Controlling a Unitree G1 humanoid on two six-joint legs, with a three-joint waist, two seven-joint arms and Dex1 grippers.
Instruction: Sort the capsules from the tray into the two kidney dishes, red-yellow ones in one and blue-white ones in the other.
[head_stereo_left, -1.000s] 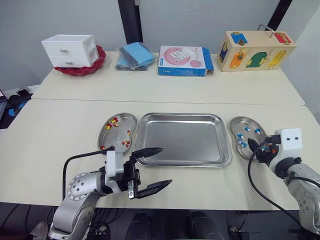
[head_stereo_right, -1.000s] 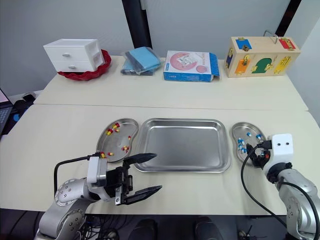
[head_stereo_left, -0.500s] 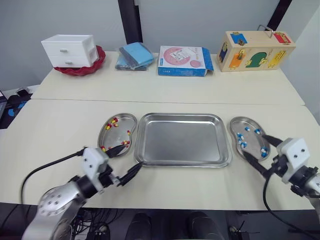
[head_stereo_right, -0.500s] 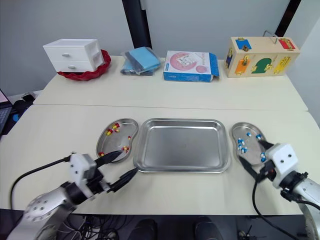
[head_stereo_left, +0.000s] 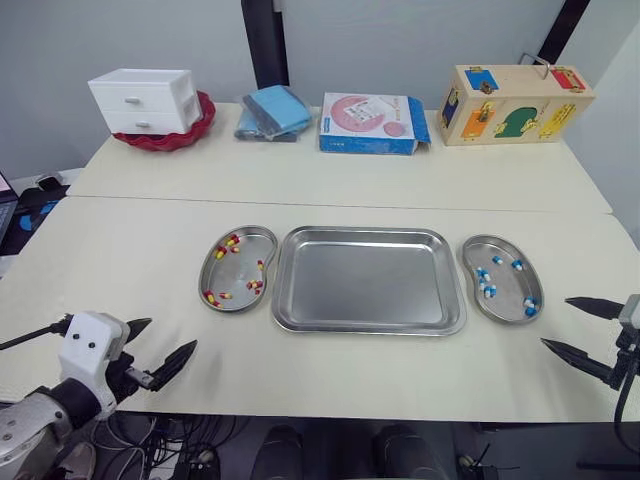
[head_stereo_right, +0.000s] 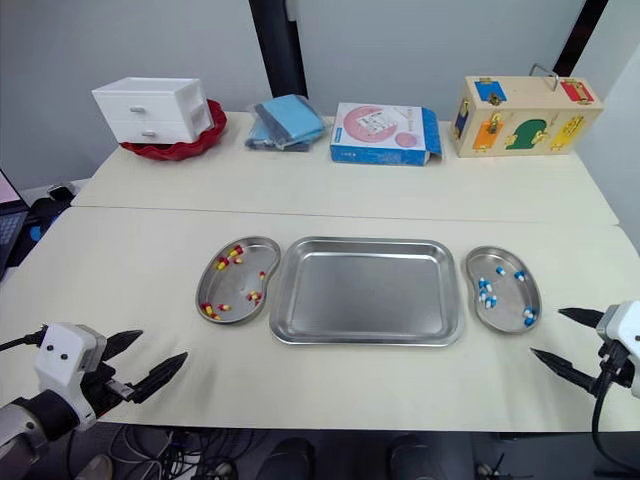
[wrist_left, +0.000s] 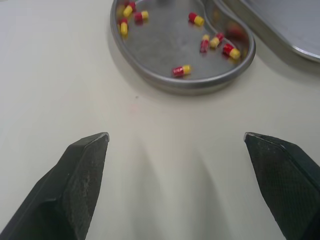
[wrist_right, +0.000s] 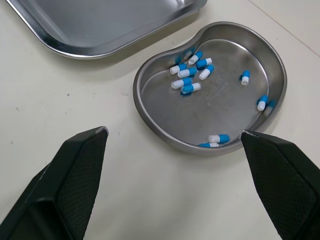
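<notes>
Both arms have drawn back from the dishes since the earlier frames. The left gripper, which was at the tray's near left corner, now hangs over the near left edge of the table. The right gripper has slid off to the right, just past the right kidney dish.

I read both claws as released, fingers spread wide and holding nothing (the wrist views show bare tabletop between each pair of tips).

The tray sits mid-table between the two dishes, each lying just beside one of its short sides. Every capsule I can see is in a dish. The red-yellow capsules are scattered in the left kidney dish, and the blue-white capsules are in the right one, several bunched together and a few near its rim.
</notes>
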